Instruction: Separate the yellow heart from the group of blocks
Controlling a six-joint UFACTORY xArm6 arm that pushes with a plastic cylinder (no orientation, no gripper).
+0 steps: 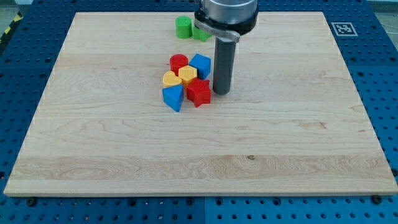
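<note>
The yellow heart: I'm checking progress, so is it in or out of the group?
In. The yellow heart touches the red star; my tip stands right of the cluster.

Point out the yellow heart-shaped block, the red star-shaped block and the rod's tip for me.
yellow heart-shaped block (188,75), camera view, on its top face.
red star-shaped block (199,91), camera view, on its top face.
my tip (221,93), camera view, on the dark rod's very end, right of the star.
</note>
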